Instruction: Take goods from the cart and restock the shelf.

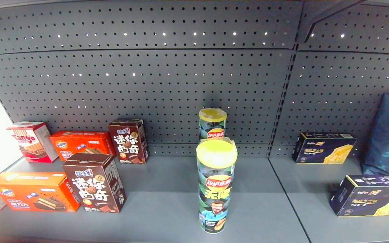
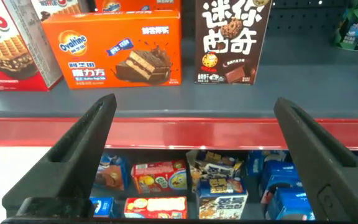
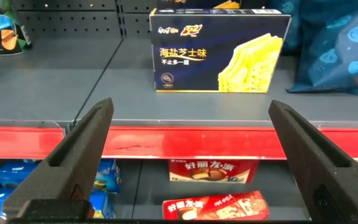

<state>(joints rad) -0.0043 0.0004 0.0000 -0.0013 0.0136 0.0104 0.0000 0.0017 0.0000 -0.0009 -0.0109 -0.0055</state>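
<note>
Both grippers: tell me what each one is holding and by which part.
Nothing is held. The left gripper and the right gripper are both open and empty, in front of the red shelf edge.

a shop: pegboard shelf (image 1: 167, 202) with snack boxes (image 1: 95, 182)

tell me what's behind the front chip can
A second chip can stands behind the front can. Its lid and upper label show; its lower part is covered.

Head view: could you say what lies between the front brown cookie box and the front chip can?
Head view: bare shelf alone separates the cookie box and chip can.
</note>
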